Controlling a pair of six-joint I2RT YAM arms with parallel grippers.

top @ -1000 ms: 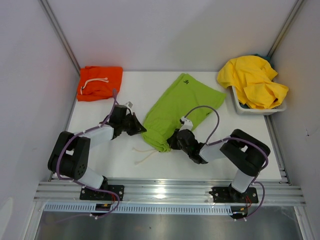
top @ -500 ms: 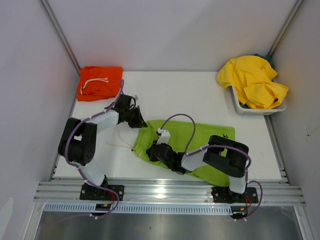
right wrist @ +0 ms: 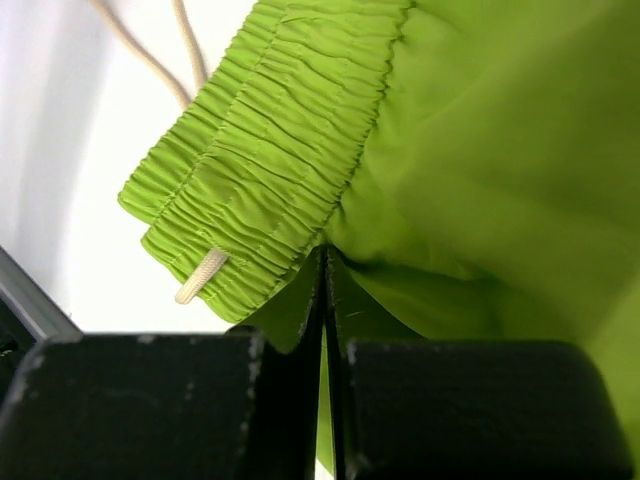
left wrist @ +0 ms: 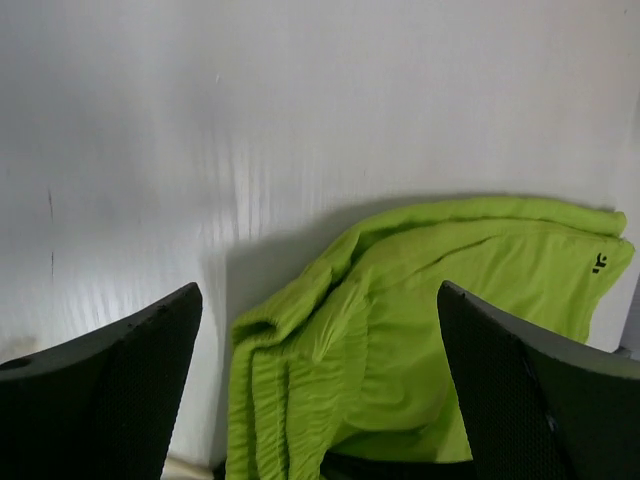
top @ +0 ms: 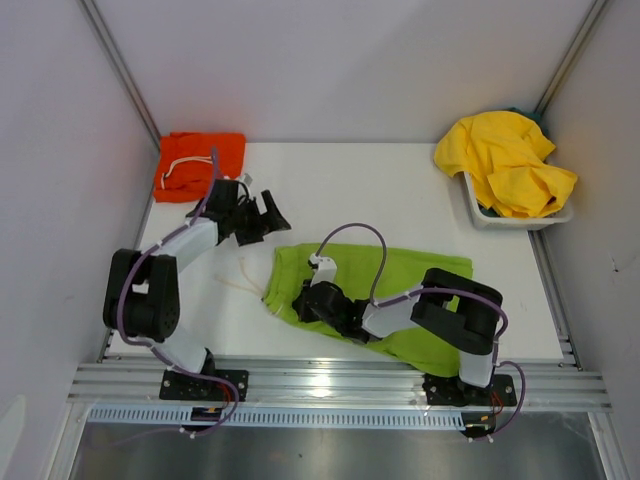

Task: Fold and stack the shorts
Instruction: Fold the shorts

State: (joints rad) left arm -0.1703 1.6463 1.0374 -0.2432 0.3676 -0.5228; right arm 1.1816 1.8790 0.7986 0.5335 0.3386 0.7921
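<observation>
The lime green shorts point(top: 400, 290) lie spread across the middle of the table, waistband to the left. My right gripper point(top: 305, 300) is shut on the fabric just behind that waistband; in the right wrist view the pads point(right wrist: 300, 400) pinch green cloth point(right wrist: 480, 150) beside the gathered waistband point(right wrist: 270, 140). My left gripper point(top: 262, 215) hangs open a little left of and beyond the shorts, holding nothing; its wrist view shows the green shorts point(left wrist: 400, 320) lying apart from its fingers point(left wrist: 110, 390). Folded orange shorts point(top: 200, 165) sit at the back left corner. Yellow shorts point(top: 505, 160) are heaped at the back right.
The yellow heap fills a pale bin point(top: 485, 215) at the back right edge. A white drawstring point(top: 245, 285) trails on the table left of the green waistband. White walls close in the back and sides; a metal rail point(top: 330, 385) runs along the near edge.
The green shorts were swung from a diagonal to lie across the table nearer the front. My left gripper let go, opened and drew back towards the orange shorts. The right gripper stayed shut.
</observation>
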